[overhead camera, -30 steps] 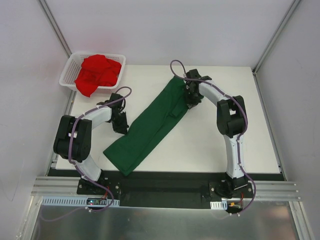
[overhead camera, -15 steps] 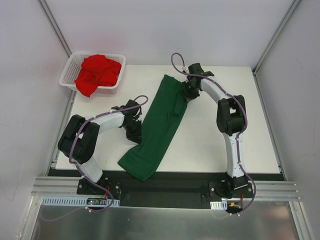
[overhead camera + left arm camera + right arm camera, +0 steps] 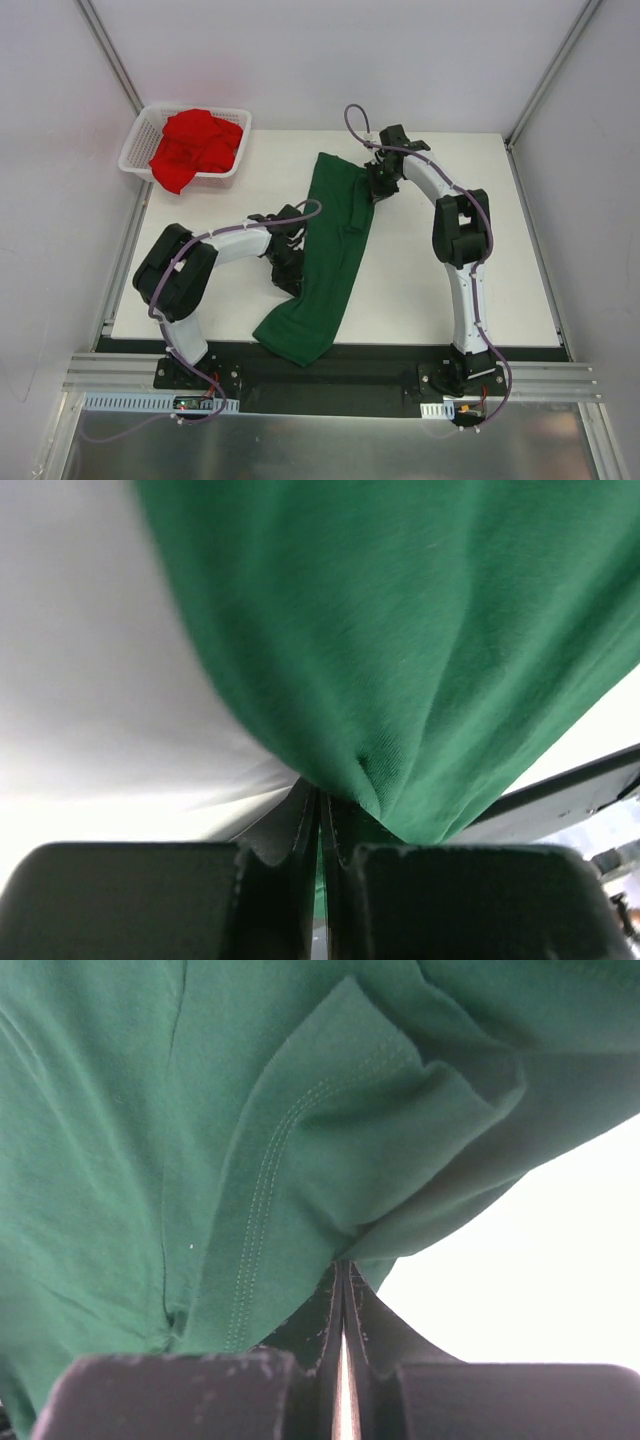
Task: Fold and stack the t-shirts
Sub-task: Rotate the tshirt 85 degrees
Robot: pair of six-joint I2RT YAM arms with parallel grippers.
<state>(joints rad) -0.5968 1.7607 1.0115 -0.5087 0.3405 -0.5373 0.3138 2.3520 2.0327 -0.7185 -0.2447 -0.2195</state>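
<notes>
The dark green t-shirt point(image 3: 328, 250) lies as a long folded strip down the middle of the table, its near end hanging over the front edge. My left gripper point(image 3: 293, 270) is shut on the strip's left edge about halfway down; the left wrist view shows green cloth point(image 3: 400, 660) pinched between the fingers point(image 3: 300, 830). At the far end my right gripper point(image 3: 375, 188) is shut on the shirt's right edge, with a stitched hem point(image 3: 270, 1180) bunched at its fingertips point(image 3: 343, 1275). The bright red t-shirt point(image 3: 195, 145) sits crumpled in the basket.
The white mesh basket point(image 3: 140, 135) stands at the table's far left corner. White walls close in the left, back and right sides. A black rail point(image 3: 330, 360) runs along the front edge, under the shirt's hanging end.
Both arms have swung the green strip from a diagonal to nearly straight front-to-back. The left gripper moved right and nearer, the right gripper shifted slightly; both stayed shut on the cloth.
</notes>
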